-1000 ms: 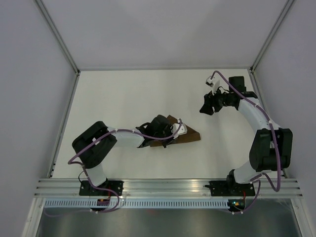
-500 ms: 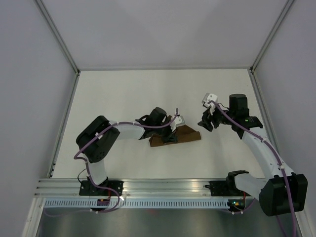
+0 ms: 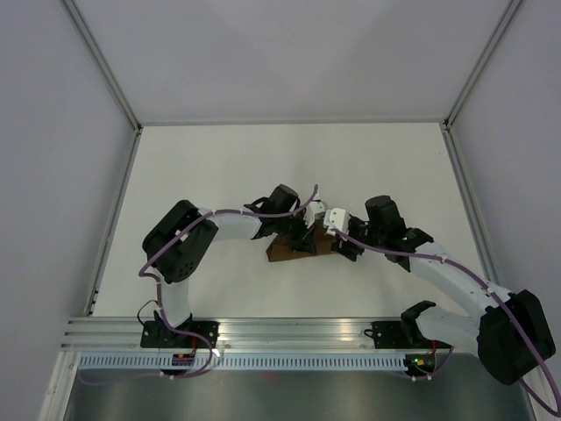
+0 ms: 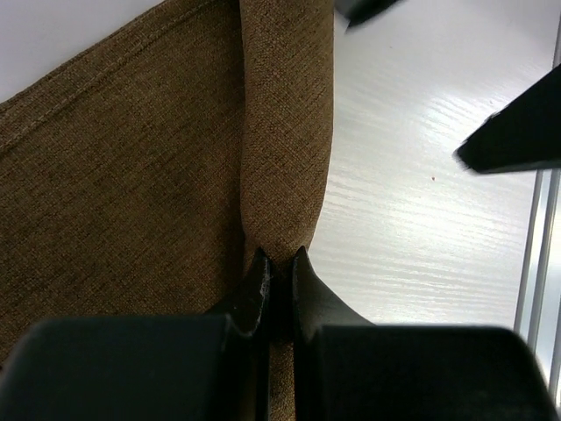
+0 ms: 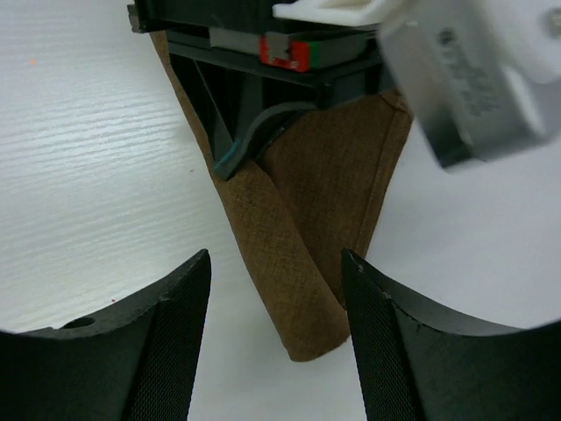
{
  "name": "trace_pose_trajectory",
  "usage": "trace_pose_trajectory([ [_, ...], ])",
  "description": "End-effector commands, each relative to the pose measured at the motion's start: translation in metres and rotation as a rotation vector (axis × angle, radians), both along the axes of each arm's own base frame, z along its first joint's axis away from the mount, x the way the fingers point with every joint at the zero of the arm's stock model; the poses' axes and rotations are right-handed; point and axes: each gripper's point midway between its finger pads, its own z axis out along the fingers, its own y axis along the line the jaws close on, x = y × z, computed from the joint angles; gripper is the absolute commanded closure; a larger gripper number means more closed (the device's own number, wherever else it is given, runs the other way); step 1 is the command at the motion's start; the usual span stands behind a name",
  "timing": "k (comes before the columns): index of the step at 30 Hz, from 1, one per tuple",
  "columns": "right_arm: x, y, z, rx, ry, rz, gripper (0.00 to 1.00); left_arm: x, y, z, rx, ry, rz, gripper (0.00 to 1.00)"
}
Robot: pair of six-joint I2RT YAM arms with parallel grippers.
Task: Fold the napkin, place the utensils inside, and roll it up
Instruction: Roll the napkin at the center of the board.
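Note:
The dark-brown napkin (image 3: 294,246) lies folded on the white table, with a rolled edge along one side (image 4: 285,132). My left gripper (image 4: 277,263) is shut on that rolled edge, pinching the cloth between its tips. My right gripper (image 5: 276,289) is open, its fingers (image 5: 180,298) standing either side of the roll's rounded end (image 5: 302,316), a little apart from it. In the top view the left gripper (image 3: 300,230) and the right gripper (image 3: 340,240) face each other over the napkin. The knife is hidden.
The table (image 3: 219,167) is white and walled by grey panels. A metal rail (image 3: 298,329) runs along the near edge by the arm bases. The right gripper's fingers show at the right in the left wrist view (image 4: 517,140).
My right arm has swung down from the back right to the napkin's right end, gripper open. My left gripper has stayed on the napkin. The napkin looks more bunched.

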Motion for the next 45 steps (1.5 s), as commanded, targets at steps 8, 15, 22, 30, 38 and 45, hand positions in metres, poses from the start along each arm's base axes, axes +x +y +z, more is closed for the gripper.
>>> trace_pose_trajectory([
  [8, -0.007, 0.03, -0.043, -0.169, -0.174, 0.111, 0.32, -0.036, 0.026, -0.041, 0.142, 0.266, -0.029, 0.98],
  [15, -0.009, 0.044, -0.063, -0.245, -0.214, 0.151, 0.31, -0.042, 0.03, -0.045, 0.152, 0.32, -0.056, 0.98],
  [22, -0.009, 0.045, -0.083, -0.298, -0.189, 0.164, 0.4, -0.041, 0.032, -0.044, 0.152, 0.324, -0.069, 0.98],
  [30, -0.018, 0.037, -0.096, -0.345, -0.137, 0.18, 0.82, -0.028, 0.033, -0.03, 0.144, 0.294, -0.024, 0.69],
  [38, -0.027, 0.031, -0.1, -0.359, -0.082, 0.196, 0.92, 0.01, 0.033, 0.013, 0.075, 0.181, 0.081, 0.6],
  [45, -0.035, 0.033, -0.105, -0.351, 0.027, 0.226, 0.94, 0.045, 0.042, 0.046, 0.035, 0.037, 0.215, 0.59],
])
